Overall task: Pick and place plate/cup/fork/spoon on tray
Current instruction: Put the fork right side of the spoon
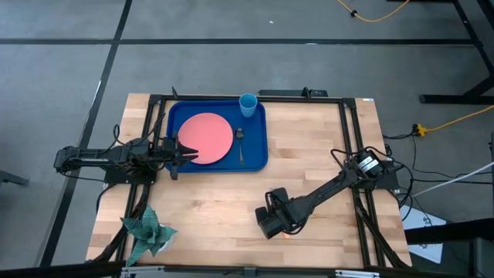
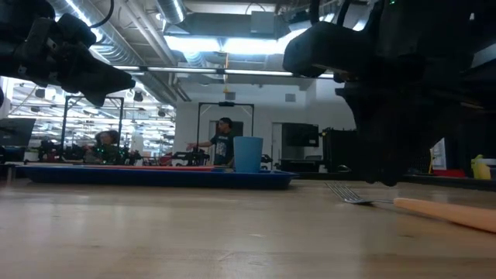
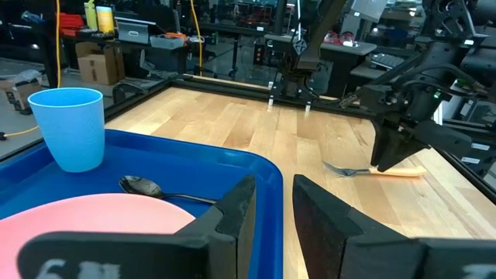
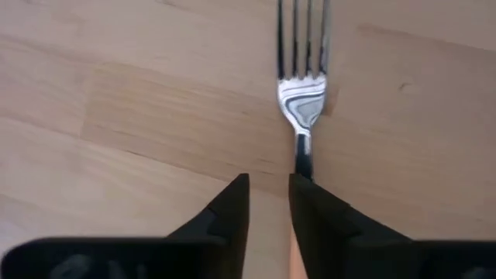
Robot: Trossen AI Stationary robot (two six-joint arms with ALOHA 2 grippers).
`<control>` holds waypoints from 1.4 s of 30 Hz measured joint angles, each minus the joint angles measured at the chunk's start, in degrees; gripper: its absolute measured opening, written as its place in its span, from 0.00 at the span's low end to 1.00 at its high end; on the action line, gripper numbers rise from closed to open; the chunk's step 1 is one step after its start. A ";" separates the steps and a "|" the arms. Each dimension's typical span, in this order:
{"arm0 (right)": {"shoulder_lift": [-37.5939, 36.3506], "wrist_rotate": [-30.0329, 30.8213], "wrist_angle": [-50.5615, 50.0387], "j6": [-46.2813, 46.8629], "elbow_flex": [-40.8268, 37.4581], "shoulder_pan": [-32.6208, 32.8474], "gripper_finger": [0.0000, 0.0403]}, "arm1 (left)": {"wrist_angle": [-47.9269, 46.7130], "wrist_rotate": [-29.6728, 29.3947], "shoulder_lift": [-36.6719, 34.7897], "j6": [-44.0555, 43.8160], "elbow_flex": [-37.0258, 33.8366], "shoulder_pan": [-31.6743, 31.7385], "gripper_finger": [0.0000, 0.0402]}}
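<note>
The dark-blue tray [image 1: 258,158] lies at the table's far middle. On it are the salmon-pink plate [image 1: 205,139], the light-blue cup [image 1: 248,104] upright in its far right corner, and the dark spoon [image 1: 240,144] right of the plate. My left gripper [image 1: 187,152] hovers over the plate's left rim, fingers almost together, empty. The fork [image 4: 302,101] lies flat on the wood near the table's front. My right gripper [image 4: 269,194] points down over the fork's neck, only a narrow gap between its fingers. My right gripper comes from above, pointing down, at the spot where the fork's metal neck [image 4: 303,159] meets the handle. The neck runs under one fingertip [image 4: 310,198], not through the gap. The fork lies on the table [image 2: 372,200]. I cannot tell whether the fingers touch it.
A green folded paper shape [image 1: 147,230] sits at the table's front left corner. Black frame rails [image 1: 351,139] run along the table's sides and far edge. Bare wood [image 1: 309,154] lies between the tray and my right arm. People stand in the room behind [image 2: 223,143].
</note>
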 joint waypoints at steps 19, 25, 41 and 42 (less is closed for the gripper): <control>0.00 -4.01 -2.10 0.18 -0.04 0.01 0.31 | 0.00 0.02 -0.02 0.01 0.00 0.00 0.20; 0.54 -6.15 -1.08 0.03 -0.45 0.13 0.31 | 0.00 0.01 -0.01 0.01 0.00 -0.01 0.20; 1.29 -9.70 1.15 0.03 -1.86 0.11 0.31 | -0.02 0.02 0.00 0.00 0.00 -0.02 0.20; 1.29 -9.36 1.21 0.03 -1.86 0.11 0.31 | 0.01 0.02 0.00 0.00 0.00 -0.02 0.20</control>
